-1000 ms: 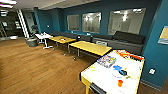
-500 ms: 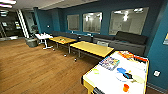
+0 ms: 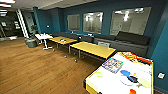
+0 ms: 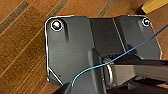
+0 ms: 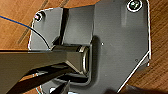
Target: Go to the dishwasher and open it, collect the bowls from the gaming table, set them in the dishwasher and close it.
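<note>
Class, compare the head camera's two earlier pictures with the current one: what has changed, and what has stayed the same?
The camera has moved: the whole view shifted as the robot drove closer to the white gaming table, which now sits larger and lower right. Nothing was grasped or released. The bowls, board game and yellow tables kept their places.

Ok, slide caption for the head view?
Gaming table with board game and bowls ahead, yellow tables beyond.
</note>
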Controlling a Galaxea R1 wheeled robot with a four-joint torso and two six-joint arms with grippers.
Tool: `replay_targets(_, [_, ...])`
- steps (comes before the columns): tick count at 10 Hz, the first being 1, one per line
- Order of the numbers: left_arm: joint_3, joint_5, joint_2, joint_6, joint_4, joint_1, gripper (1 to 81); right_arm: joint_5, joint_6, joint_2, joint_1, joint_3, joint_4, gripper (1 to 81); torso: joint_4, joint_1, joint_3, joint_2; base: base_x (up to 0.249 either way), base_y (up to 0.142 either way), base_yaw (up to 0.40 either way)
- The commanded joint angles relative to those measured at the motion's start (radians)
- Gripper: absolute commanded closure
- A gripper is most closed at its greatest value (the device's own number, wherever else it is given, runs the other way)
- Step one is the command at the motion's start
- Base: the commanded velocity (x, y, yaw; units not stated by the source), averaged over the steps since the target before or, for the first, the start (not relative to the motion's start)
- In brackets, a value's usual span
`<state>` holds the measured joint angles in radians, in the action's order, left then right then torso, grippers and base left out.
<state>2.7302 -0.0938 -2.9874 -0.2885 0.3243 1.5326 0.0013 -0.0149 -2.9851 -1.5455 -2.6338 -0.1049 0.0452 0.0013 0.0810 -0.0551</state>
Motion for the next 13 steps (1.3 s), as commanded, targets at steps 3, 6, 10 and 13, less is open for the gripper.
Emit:
replay_targets(3, [0.000, 0.046, 0.005, 0.003, -0.001, -0.044, 1.0, -0.053, 0.004, -0.001, 0.047, 0.002, -0.010, 1.0, 0.000, 0.000, 0.000, 0.000, 0.145, 0.069, 0.000])
replay_targets(6, [0.000, 0.046, 0.005, 0.003, -0.002, -0.044, 1.0, -0.053, 0.004, -0.001, 0.049, 0.002, -0.010, 1.0, 0.000, 0.000, 0.000, 0.000, 0.145, 0.069, 0.000])
replay_targets(10, [0.000, 0.046, 0.004, 0.003, -0.002, -0.044, 1.0, -0.053, 0.004, -0.001, 0.046, 0.002, -0.010, 1.0, 0.000, 0.000, 0.000, 0.000, 0.145, 0.064, 0.000])
replay_targets(13, [0.000, 0.046, 0.004, 0.003, -0.004, -0.044, 1.0, -0.052, 0.003, -0.001, 0.046, 0.002, -0.002, 1.0, 0.000, 0.000, 0.000, 0.000, 0.137, 0.000, 0.000])
